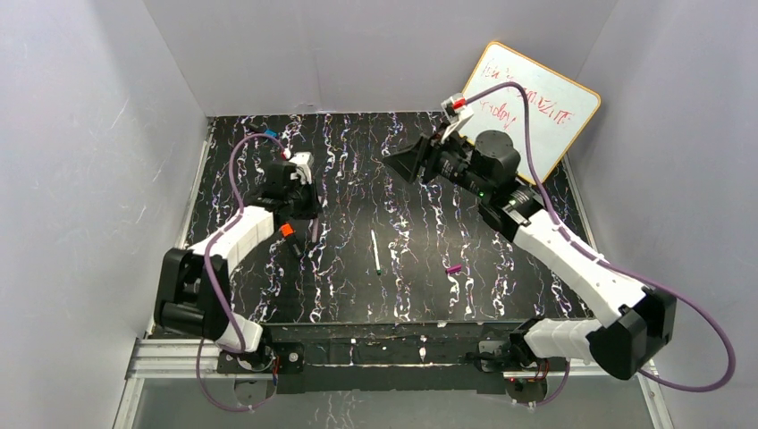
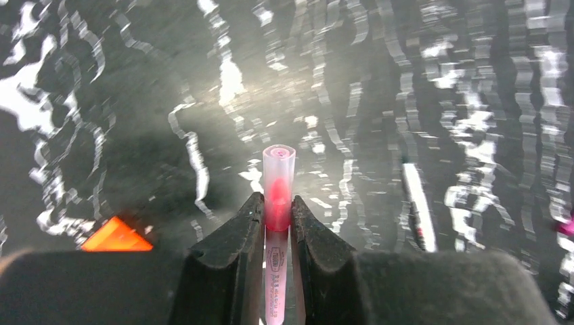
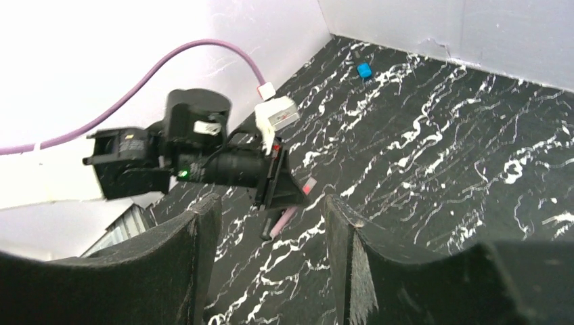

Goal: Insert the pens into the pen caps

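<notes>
My left gripper (image 2: 277, 203) is shut on the thin pink pen (image 2: 277, 271), with the pale pink cap (image 2: 279, 166) sitting over its tip and sticking out past the fingertips. In the top view this gripper (image 1: 304, 210) is low over the left of the table. An orange piece (image 1: 286, 231) lies beside it and also shows in the left wrist view (image 2: 116, 235); I cannot tell if it is cap or tip. The thin white pen (image 1: 375, 252) lies mid-table. The magenta cap (image 1: 453, 268) lies to its right. My right gripper (image 1: 398, 161) is open and empty, raised at the back.
A whiteboard (image 1: 536, 107) with red writing leans at the back right corner. A small blue cap (image 1: 270, 136) lies at the back left and shows in the right wrist view (image 3: 364, 70). White walls close in the table (image 1: 429, 295) on three sides.
</notes>
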Robot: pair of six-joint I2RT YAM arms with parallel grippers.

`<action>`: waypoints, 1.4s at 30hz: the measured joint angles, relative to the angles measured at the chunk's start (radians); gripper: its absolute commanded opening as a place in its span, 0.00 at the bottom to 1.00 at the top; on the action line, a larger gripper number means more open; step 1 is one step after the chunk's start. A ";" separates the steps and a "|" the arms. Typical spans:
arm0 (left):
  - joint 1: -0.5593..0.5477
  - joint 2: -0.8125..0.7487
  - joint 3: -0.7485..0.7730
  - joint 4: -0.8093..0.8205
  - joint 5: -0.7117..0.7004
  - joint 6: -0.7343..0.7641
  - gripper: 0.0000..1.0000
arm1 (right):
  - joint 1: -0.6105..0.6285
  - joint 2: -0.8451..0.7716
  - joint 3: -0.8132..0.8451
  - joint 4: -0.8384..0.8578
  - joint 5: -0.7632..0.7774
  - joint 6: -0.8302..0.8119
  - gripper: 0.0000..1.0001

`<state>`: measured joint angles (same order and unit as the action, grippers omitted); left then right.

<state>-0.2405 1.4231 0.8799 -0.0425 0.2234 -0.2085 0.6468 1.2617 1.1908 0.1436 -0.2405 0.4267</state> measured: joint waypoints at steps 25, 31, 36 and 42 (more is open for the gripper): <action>-0.072 0.258 0.119 -0.285 -0.451 -0.097 0.36 | -0.013 -0.154 -0.099 -0.172 0.056 -0.049 0.71; -0.072 0.222 0.203 -0.327 -0.442 -0.085 0.36 | -0.013 -0.087 -0.149 -0.243 0.051 -0.023 0.65; -0.072 0.115 0.244 -0.340 -0.428 -0.079 0.37 | -0.005 0.124 -0.153 -0.362 0.040 0.008 0.60; -0.070 -0.014 0.280 -0.375 -0.391 -0.068 0.40 | 0.094 0.299 -0.090 -0.528 0.117 0.014 0.59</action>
<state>-0.3107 1.4090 1.1603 -0.4171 -0.1680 -0.2760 0.7406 1.5612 1.1011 -0.3840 -0.1230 0.4412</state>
